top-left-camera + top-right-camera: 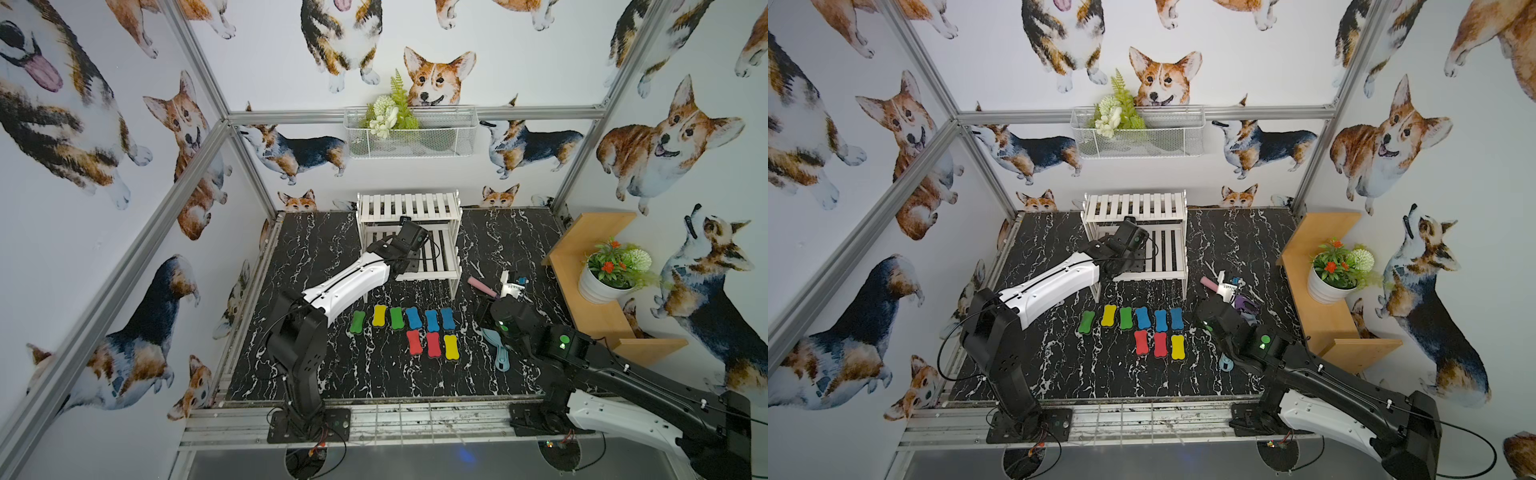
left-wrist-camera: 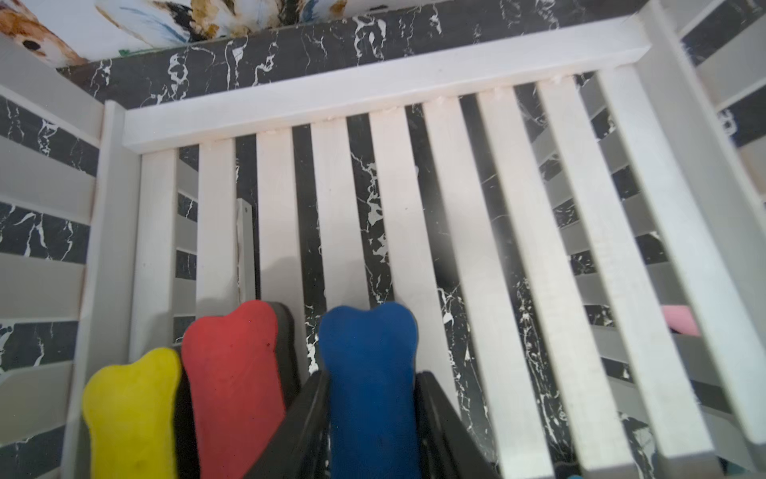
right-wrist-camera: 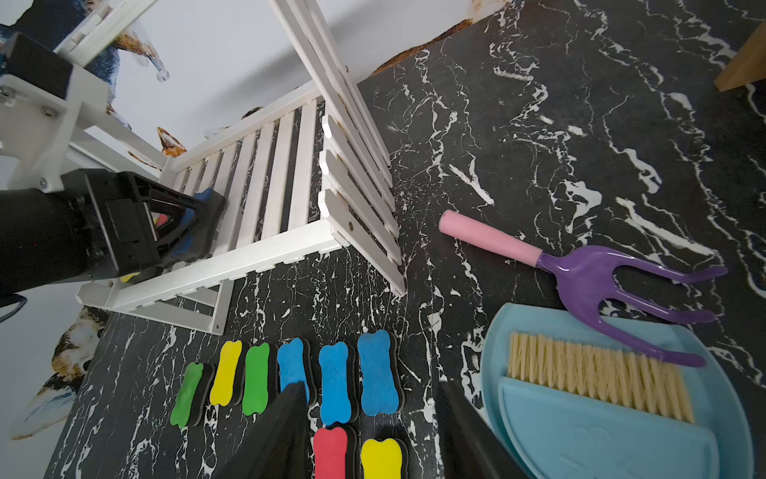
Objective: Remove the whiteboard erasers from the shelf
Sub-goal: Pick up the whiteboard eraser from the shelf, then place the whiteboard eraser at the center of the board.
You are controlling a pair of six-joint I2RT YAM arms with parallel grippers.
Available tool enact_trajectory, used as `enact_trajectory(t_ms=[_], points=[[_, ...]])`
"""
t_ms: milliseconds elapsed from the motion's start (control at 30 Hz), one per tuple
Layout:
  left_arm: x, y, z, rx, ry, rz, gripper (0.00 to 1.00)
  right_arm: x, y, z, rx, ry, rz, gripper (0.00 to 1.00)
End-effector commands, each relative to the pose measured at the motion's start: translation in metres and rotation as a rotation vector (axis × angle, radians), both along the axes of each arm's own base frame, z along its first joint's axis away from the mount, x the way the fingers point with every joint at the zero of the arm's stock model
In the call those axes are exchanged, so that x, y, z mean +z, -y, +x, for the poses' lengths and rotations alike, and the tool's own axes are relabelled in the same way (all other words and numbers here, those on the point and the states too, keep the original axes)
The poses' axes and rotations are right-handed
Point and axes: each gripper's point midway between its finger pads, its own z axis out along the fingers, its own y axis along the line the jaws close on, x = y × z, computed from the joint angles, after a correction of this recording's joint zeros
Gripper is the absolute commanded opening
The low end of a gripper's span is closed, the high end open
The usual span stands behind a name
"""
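**Left gripper.** The left gripper is over the lower tier of the shelf, toward its left end. Its jaws are clamped on the long sides of a blue eraser, which lies lengthwise between them, top face up.

**Shelf contents.** Three erasers are on the slats of the lower tier, side by side. The yellow eraser is closest to the side panel. The red eraser is just beside it. The blue one is next, separated from the red by a narrow gap. The upper tier carries nothing in both top views.

**Bench.** Nine erasers lie on the black marbled bench, just on the near side of the shelf.
- Far row, left to right: green, yellow, green, blue, blue, blue.
- Near row, left to right: red, red, yellow.

**Right gripper.** The right gripper hovers above the right end of these rows. Its jaws are apart and hold nothing.

**Other items.** To the right of the rows lie a light-blue dustpan containing a brush, and a purple fork with a pink handle.
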Motion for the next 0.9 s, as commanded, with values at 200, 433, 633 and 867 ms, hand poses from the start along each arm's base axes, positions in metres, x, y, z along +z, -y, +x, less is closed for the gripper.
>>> enact_trajectory(t_ms=[200,433,633,867], points=[[0.057,-0.002,-0.033,0.016,0.084,-0.136,0.38,0.004,0.004,0.000,-0.017,0.008,0.017,0.56],[0.047,-0.017,-0.113,0.020,0.065,-0.154,0.38,0.006,0.006,-0.001,-0.016,0.013,0.027,0.56],[0.007,-0.036,-0.176,0.054,-0.022,-0.194,0.35,0.007,0.006,-0.001,-0.015,0.015,0.031,0.56],[-0.069,-0.038,-0.212,0.056,-0.197,-0.175,0.32,0.010,0.007,0.000,-0.019,0.019,0.024,0.56]])
